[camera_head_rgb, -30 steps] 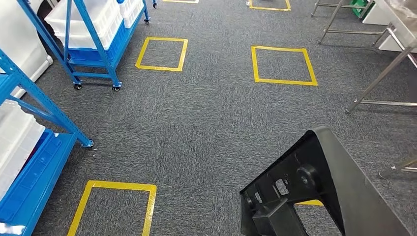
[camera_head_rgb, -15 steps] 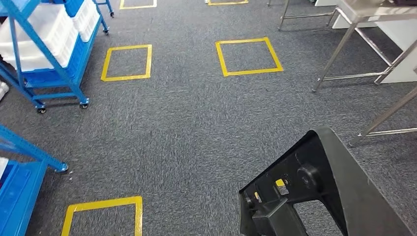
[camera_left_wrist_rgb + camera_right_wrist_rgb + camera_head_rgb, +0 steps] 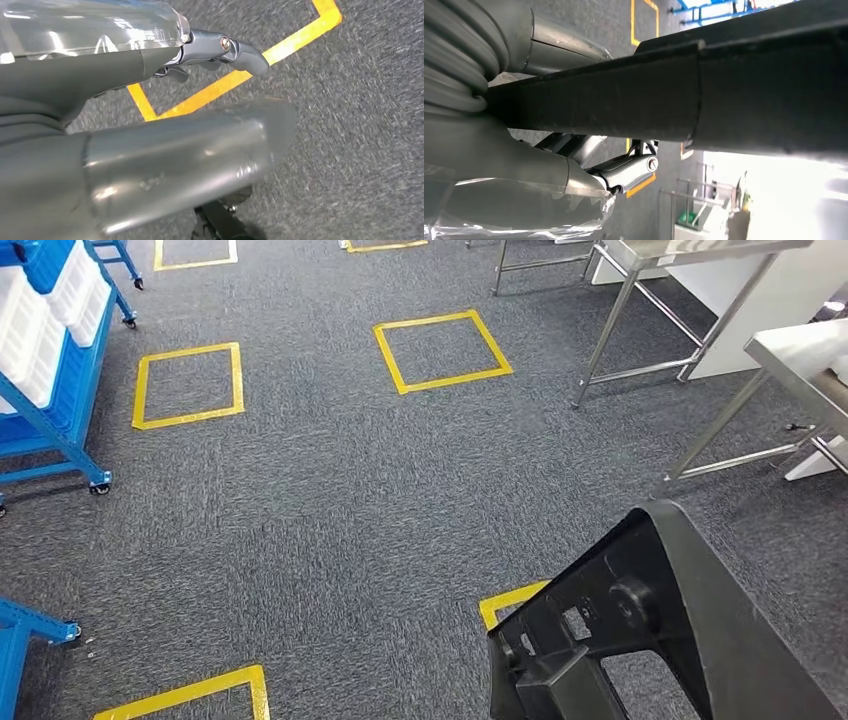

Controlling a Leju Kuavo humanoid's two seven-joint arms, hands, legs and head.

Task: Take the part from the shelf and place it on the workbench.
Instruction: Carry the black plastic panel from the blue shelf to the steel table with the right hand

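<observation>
The part (image 3: 655, 625) is a large black plastic frame with holes and ribs, low at the right of the head view, held up above the carpet. In the right wrist view my right hand (image 3: 499, 155) grips the part (image 3: 724, 85), whose black bar runs between the thumb and the darker fingers (image 3: 629, 170). My left hand (image 3: 175, 145) hangs over the carpet and holds nothing, with a finger (image 3: 242, 52) stretched out apart from the thumb. Steel workbenches (image 3: 800, 350) stand at the far right.
Blue wheeled shelf racks (image 3: 55, 370) with white bins stand at the far left, and another blue rack foot (image 3: 30, 625) sits at the lower left. Yellow tape squares (image 3: 442, 350) mark the grey carpet. Steel table legs (image 3: 610, 325) reach the floor at the upper right.
The camera has turned to the right: the blue racks have slid out to the left and the steel workbenches have come in at the right. The part keeps its place in my right hand.
</observation>
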